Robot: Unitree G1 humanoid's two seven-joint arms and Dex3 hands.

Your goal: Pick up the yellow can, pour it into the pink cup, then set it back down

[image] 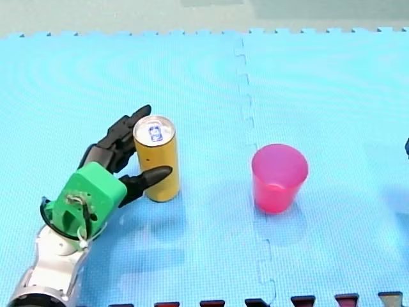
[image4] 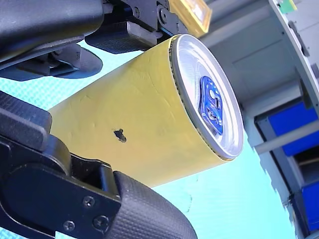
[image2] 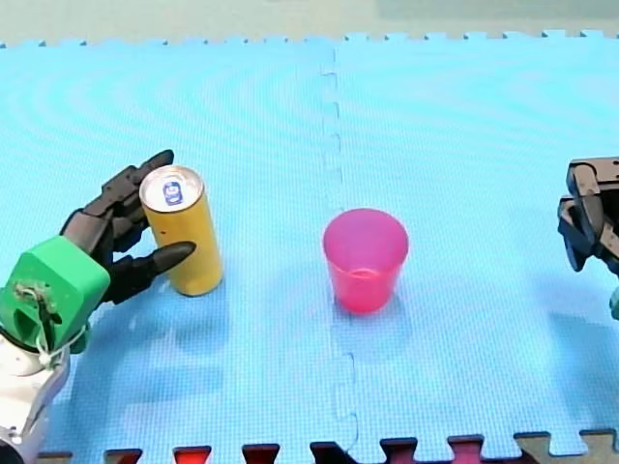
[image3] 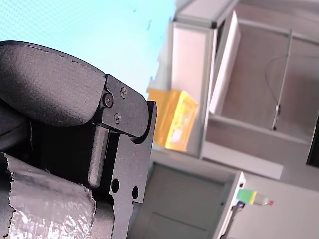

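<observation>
Fingers (image: 121,137) of your robot's left hand (image: 118,160) wrap the back of the tall yellow metal drink can (image: 158,163). The thumb (image: 152,176) is pressed across its front, so the can is pinched from both sides. The second wrist view shows the same two-sided hold, with black pads against the can wall. The can stands upright on the blue foam mat (image: 319,83), left of the mat's seam (its blue-tabbed lid faces up). The pink plastic cup (image: 279,176) stands upright well apart to the can's right, just past that seam. Your right hand (image2: 590,213), curled on nothing, is at the mat's far right edge.

You look to be at the grasp step, with the lift not yet begun, since the can's base seems to sit on the mat. The next move calls for a firm squeeze and a straight lift. Then carry the can rightward until it is over the cup and tilt its lid toward the opening, keeping the can clear of the light cup's rim.
</observation>
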